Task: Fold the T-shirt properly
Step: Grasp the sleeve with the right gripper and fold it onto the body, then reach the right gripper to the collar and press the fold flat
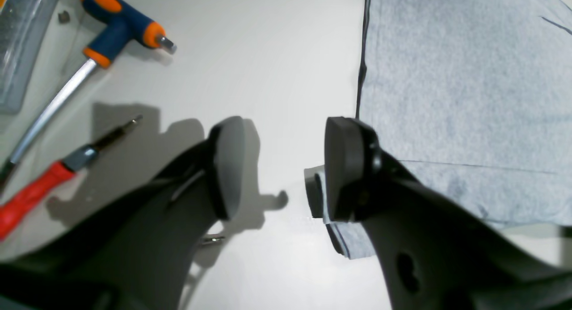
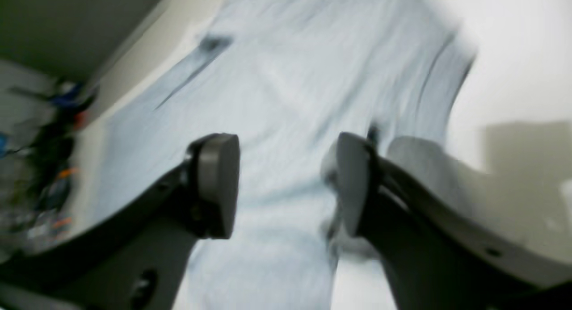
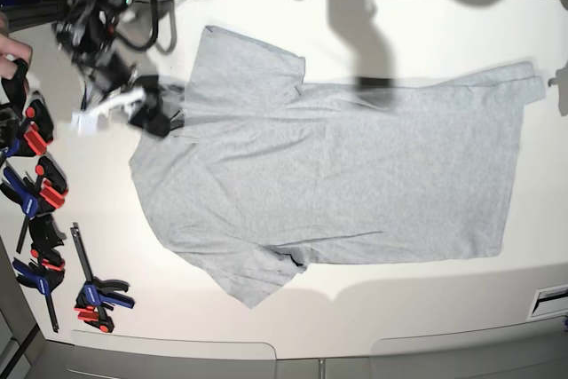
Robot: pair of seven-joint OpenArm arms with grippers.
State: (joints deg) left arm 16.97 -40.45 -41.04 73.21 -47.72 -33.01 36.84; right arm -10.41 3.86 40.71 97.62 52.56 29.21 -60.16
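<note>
The light grey T-shirt (image 3: 337,166) lies spread flat on the white table (image 3: 426,24), collar end to the left and hem to the right, plain side up. My right gripper (image 3: 133,108) hovers at the shirt's collar and shoulder edge. In the blurred right wrist view that gripper (image 2: 286,185) is open above the T-shirt (image 2: 277,100), with nothing between its fingers. My left gripper (image 1: 286,167) is open just off the hem corner of the T-shirt (image 1: 447,100). One of its fingers (image 1: 344,167) sits beside a small turned-up flap of cloth.
A blue-and-orange T-handle key (image 1: 120,24) and a red-handled screwdriver (image 1: 35,189) lie on the table left of my left gripper. Several clamps (image 3: 35,193) line the table's left edge, and another clamp (image 3: 98,295) sits near the front. A tool's handle (image 3: 9,51) shows at the far left.
</note>
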